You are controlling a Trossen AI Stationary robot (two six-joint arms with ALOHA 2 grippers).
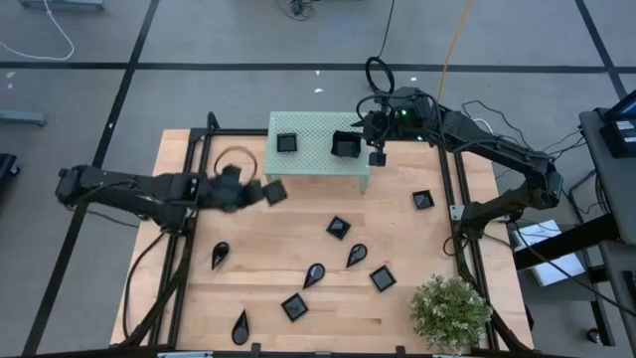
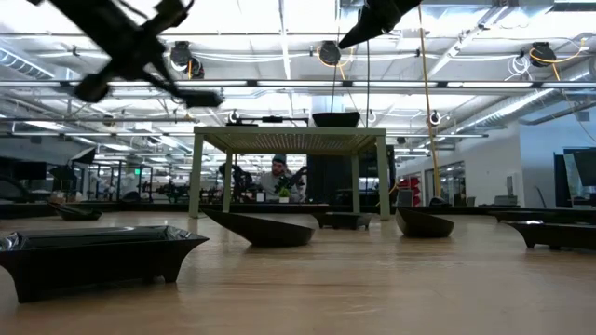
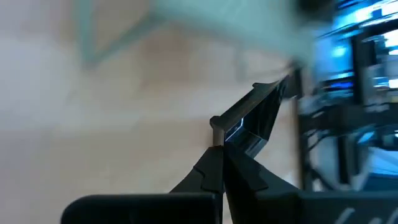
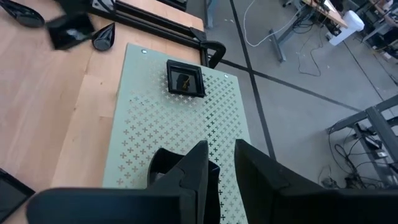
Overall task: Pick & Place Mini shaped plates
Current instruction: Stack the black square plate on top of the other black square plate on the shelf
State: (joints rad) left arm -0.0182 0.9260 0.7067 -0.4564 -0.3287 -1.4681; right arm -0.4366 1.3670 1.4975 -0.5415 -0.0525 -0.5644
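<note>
- The left gripper is closed on a square mini plate, pinching it by one rim; in the left wrist view the fingers meet tightly on the dish's edge and the plate hangs out beyond them.
- That plate is carried clear of the table, above the wood just short of the pale green perforated stand. The stand lies ahead and toward the far side of the table from the left gripper, so the carry seems to call for travel that way before any lowering.
- The right gripper hangs over the stand's right end, fingers partly apart, at a second square plate. It holds nothing; that dish rests on the stand below the fingers.
- A third square plate sits on the stand's left part, the end nearer the left arm, and bare surface lies between the two dishes.
- More plates are scattered on the table: teardrop ones and square ones toward the near edge, well apart from both grippers.
- A potted plant stands at the near right corner.
</note>
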